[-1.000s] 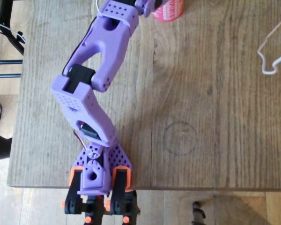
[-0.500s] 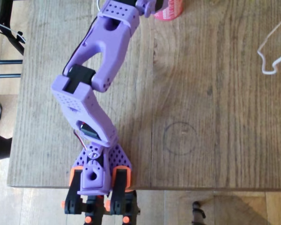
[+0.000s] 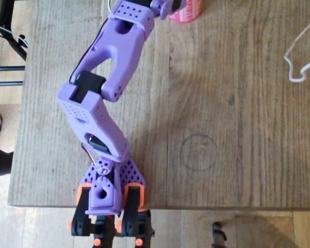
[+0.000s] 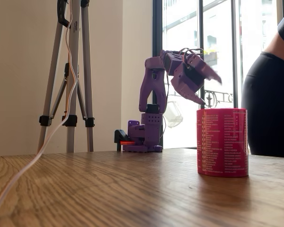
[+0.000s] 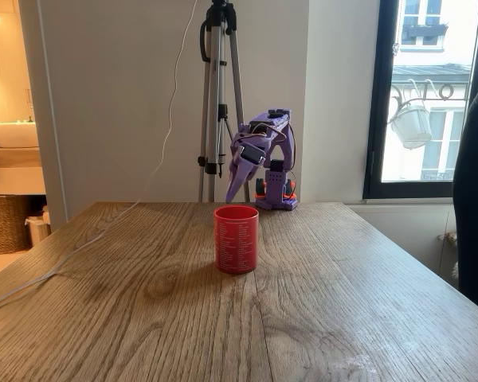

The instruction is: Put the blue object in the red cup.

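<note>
From above, your purple arm (image 3: 101, 98) stretches from its base at the near edge of the wooden counter (image 3: 237, 129) up toward the far edge, where the red cup (image 3: 186, 10) stands, cut off by the top of the frame. The arm's wrist end meets the cup's left side at that edge, so you cannot read the claw from here. A white cable (image 3: 299, 62) loops on the counter at the right, well apart from the arm, and a faint pencilled circle (image 3: 198, 152) marks the wood nearer the base.

In a fixed view set low on the counter, the red cup (image 4: 222, 142) stands upright at the right, white printed markings covering its side. Your claw (image 4: 206, 90) hangs just above and left of the cup's rim with its jaws slightly open, the lower finger pointing down toward the rim, nothing visible between them. A tripod (image 4: 68, 71) stands behind the counter at the left, and a person in dark clothing (image 4: 270, 94) stands at the right.

In a fixed view from the opposite end, the red cup (image 5: 236, 239) sits mid-counter, with your claw (image 5: 240, 171) behind and above it, pointing down. The blue object is not visible to you in these views; whether it is inside the cup cannot be told.
</note>
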Action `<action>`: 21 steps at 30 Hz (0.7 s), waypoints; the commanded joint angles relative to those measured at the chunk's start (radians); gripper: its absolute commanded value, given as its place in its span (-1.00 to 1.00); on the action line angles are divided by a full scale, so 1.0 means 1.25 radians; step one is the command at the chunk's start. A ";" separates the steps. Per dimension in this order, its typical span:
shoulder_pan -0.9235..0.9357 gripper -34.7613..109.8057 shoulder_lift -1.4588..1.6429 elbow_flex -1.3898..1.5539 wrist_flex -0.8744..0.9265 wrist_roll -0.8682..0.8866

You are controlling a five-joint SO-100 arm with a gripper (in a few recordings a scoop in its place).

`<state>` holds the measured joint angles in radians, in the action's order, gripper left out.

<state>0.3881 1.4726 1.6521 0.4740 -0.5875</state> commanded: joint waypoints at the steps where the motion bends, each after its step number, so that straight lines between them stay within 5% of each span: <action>1: -0.002 -0.52 0.061 -0.016 -0.038 -0.010; 9: -0.076 -0.52 0.217 -0.023 0.099 0.131; 15: -0.248 -0.52 0.576 0.069 0.271 0.303; 21: -0.423 -0.52 0.981 0.169 0.474 0.331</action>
<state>-0.0107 2.3286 1.8469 0.8958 -0.1948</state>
